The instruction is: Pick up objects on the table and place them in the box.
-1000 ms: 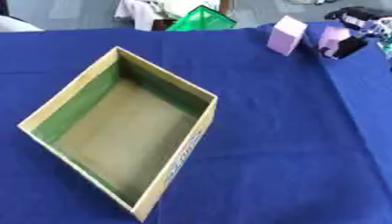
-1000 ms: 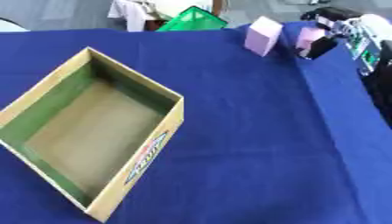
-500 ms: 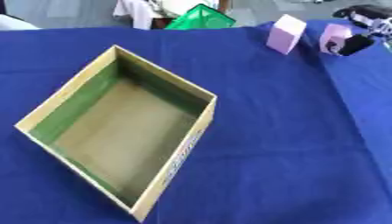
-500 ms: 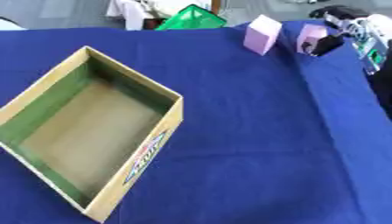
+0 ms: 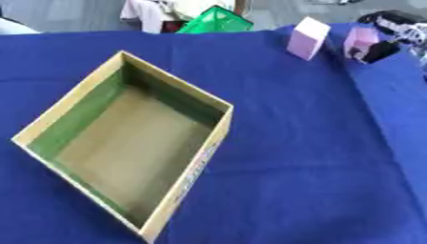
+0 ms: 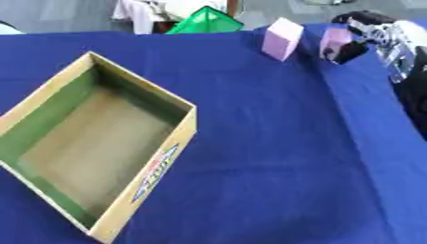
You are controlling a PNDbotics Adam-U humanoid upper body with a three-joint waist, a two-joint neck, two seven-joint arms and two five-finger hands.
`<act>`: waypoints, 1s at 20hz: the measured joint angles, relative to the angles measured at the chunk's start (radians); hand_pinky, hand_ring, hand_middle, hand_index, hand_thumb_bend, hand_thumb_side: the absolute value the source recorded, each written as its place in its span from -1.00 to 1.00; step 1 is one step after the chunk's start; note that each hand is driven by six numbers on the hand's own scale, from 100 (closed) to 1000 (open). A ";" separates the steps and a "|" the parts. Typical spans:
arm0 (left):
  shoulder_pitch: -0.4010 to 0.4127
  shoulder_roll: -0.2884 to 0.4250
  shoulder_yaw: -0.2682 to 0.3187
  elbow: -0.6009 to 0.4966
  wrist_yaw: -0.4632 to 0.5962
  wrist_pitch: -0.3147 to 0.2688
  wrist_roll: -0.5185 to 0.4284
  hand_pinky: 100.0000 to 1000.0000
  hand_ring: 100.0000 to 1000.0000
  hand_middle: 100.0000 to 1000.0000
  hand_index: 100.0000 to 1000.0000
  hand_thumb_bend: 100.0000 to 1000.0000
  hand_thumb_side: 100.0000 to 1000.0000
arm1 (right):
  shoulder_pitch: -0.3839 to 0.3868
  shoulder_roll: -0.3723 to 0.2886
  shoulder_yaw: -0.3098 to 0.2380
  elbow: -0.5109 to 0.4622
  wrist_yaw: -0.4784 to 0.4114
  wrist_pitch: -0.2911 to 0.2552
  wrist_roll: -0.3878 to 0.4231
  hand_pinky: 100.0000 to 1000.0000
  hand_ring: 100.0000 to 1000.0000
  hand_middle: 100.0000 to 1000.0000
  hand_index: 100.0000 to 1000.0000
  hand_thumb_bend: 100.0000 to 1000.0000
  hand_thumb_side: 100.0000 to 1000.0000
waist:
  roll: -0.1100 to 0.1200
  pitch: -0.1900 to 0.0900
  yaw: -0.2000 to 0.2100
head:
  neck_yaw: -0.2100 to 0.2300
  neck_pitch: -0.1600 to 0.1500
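An open cardboard box (image 6: 155,172) with green inner walls lies askew on the left half of the blue tablecloth (image 5: 300,143); nothing lies inside it. Near the far right edge a lilac block (image 5: 307,38) stands upright. Just to its right is a smaller pink block (image 5: 360,40), and my right hand (image 6: 372,29), black and silver, comes in from the upper right corner with its fingers curled round that block. My left hand shows in neither view.
A green angular object (image 5: 214,20) and some white cloth (image 5: 146,12) sit just beyond the table's far edge. My right forearm (image 6: 409,71) runs down the right border. Blue cloth stretches between the cardboard box and the blocks.
The right hand stays curled round the small pink block at the far right, hardly shifted. The whole picture has moved slightly, so the camera has moved.
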 measured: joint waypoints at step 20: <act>0.001 0.000 0.000 0.000 -0.007 0.001 0.000 0.57 0.50 0.36 0.78 0.34 0.60 | 0.015 0.013 0.000 -0.006 -0.054 0.000 -0.066 0.16 0.24 0.24 0.64 -1.00 -0.77 | -0.003 0.004 -0.007 | -0.005 0.001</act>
